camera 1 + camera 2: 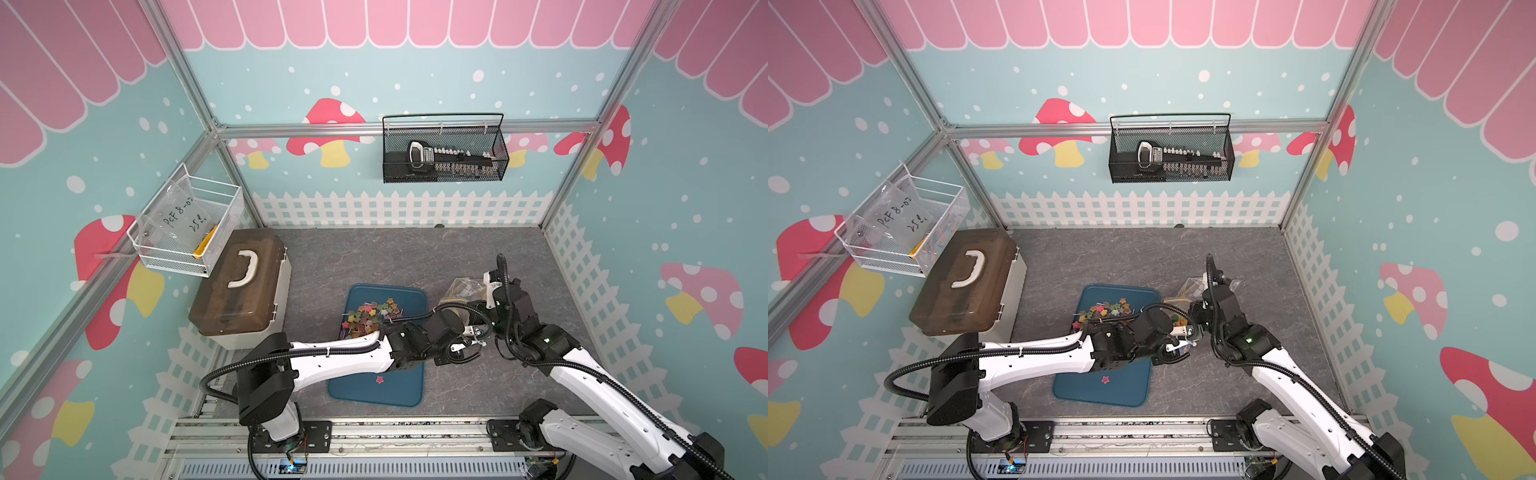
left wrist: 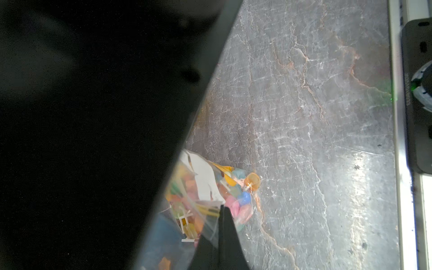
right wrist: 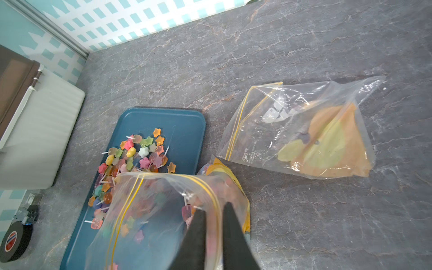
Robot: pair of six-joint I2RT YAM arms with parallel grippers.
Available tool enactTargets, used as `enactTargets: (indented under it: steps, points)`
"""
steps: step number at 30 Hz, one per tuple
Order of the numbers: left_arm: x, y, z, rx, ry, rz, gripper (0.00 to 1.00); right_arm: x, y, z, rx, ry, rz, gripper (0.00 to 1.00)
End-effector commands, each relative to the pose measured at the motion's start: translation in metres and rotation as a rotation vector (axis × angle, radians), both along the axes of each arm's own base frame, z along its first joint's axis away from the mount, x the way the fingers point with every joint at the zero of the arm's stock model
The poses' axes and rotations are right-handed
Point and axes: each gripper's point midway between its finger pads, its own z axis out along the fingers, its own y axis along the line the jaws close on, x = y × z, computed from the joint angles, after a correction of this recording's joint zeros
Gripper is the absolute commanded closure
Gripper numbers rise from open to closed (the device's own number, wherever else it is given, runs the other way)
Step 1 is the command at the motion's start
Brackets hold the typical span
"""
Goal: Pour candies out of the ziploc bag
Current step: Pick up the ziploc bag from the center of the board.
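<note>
Your left gripper (image 2: 222, 210) is pinched tight (fingers (image 2: 231, 233) flush together); your right gripper (image 3: 214, 208) shows a narrow gap, both close together.

In the left wrist view a dark, blurred shape (image 2: 93, 117) fills nearly half the picture and covers most of the bag (image 2: 205, 184); its candies (image 2: 244, 198) smear together. In both top views the left arm (image 1: 345, 357) hides the tray's (image 1: 361, 395) middle. In the right wrist view the picture's edge cuts off the bag, the tape roll (image 3: 14, 240) and the box (image 3: 30, 131).
</note>
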Motion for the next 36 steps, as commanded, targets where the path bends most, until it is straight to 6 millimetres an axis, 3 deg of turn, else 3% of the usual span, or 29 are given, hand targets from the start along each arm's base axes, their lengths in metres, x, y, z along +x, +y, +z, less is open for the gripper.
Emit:
enactTargets:
  steps: [1, 7, 16, 21, 26, 36]
  points:
    - [0.010, 0.001, 0.037, -0.072, 0.000, 0.062, 1.00, 0.001, -0.013, 0.008, 0.005, -0.024, -0.060, 0.70]
    - [0.018, 0.003, 0.057, -0.124, 0.062, 0.108, 1.00, -0.001, -0.019, 0.022, 0.049, -0.048, -0.084, 0.46]
    - [0.046, 0.011, 0.077, -0.245, 0.193, 0.220, 1.00, -0.003, -0.031, 0.041, 0.114, -0.070, -0.129, 0.35]
    - [0.066, 0.016, 0.076, -0.294, 0.271, 0.287, 1.00, -0.007, -0.047, 0.010, 0.128, 0.019, -0.194, 0.34]
    - [0.071, 0.017, 0.081, -0.316, 0.283, 0.288, 1.00, -0.018, -0.054, -0.027, 0.183, 0.106, -0.218, 0.33]
    - [0.081, 0.019, 0.084, -0.331, 0.279, 0.307, 1.00, -0.030, -0.030, -0.070, 0.432, 0.221, -0.134, 0.28]
